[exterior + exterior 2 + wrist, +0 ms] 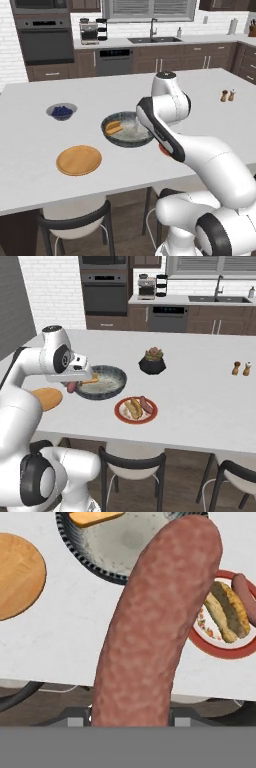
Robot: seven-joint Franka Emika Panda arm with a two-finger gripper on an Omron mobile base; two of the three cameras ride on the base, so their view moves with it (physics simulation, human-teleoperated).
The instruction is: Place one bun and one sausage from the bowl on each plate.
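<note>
My gripper [131, 719] is shut on a reddish-brown sausage [160, 622], which hangs above the counter's front edge between the two plates. In the right base view the sausage [72, 387] pokes out under the hand, just left of the dark grey bowl [117, 378]. One orange bun [114, 127] lies in the bowl [107, 136]. The wooden plate [79, 160] is bare. On the red-rimmed plate [120, 412] lie a bun [132, 407] and a sausage [146, 404].
A small bowl of blueberries [62, 111] stands at the back left. A potted plant [152, 362] is behind the red-rimmed plate, and salt and pepper shakers [241, 368] stand far right. Stools [131, 466] line the counter's near edge.
</note>
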